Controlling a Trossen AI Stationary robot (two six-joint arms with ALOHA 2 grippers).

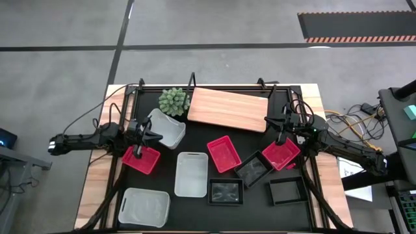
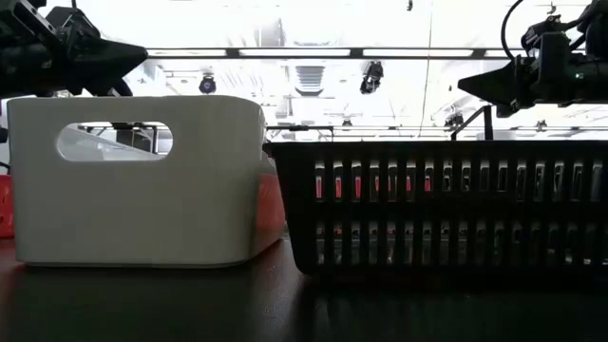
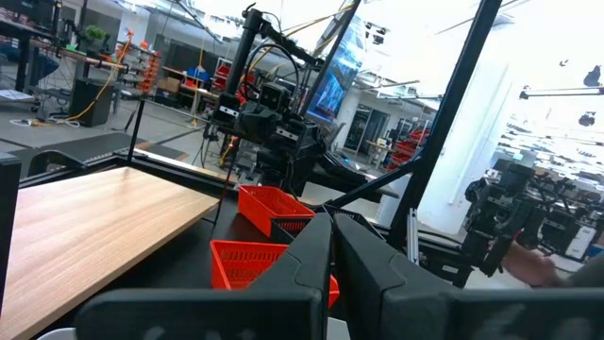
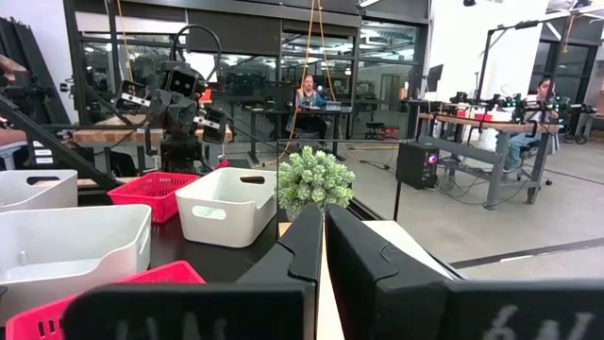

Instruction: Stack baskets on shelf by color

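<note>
Baskets lie below the bare shelf; left end effector and right end effector, both pressed together, hang above red ones.

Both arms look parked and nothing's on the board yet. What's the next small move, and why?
Probably open the left gripper and lower it onto the rim of the red basket under it. Both grippers are shut and hold nothing, the wooden board is bare, and that basket lies right below. The right gripper is equally placed over another red basket.

A robotics lab (workbenches, robot rigs, glass partitions).
</note>
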